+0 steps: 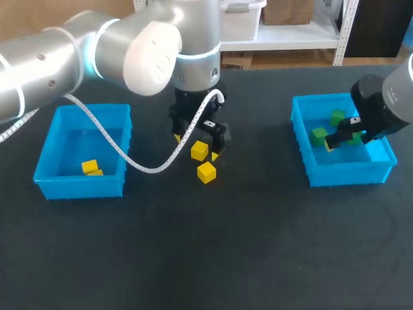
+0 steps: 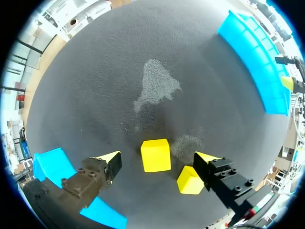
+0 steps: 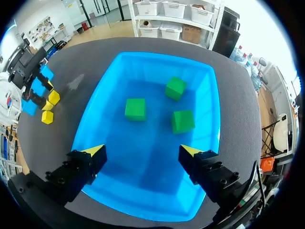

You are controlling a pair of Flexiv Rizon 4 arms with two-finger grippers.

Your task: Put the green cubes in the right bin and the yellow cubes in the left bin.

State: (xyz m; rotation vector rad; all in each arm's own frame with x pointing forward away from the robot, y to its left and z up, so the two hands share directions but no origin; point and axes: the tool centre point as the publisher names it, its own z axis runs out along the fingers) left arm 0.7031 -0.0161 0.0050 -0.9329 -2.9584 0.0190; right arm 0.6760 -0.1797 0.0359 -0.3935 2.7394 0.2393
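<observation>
One yellow cube (image 2: 156,155) is found at the middle of the surface (image 2: 143,57) between the parted jaws of the left arm (image 1: 148,51), touched by neither, a second yellow cube (image 2: 190,180) lying just beside it, while three green cubes (image 3: 135,109) are contained in the right bin (image 3: 208,136), over which the jaws of the right arm (image 1: 387,103) are spread.

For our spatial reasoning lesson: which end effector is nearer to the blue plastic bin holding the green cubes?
Right. The right end effector hangs open directly above the blue plastic bin; the left end effector is at mid-table, open around a small yellow cube.
</observation>
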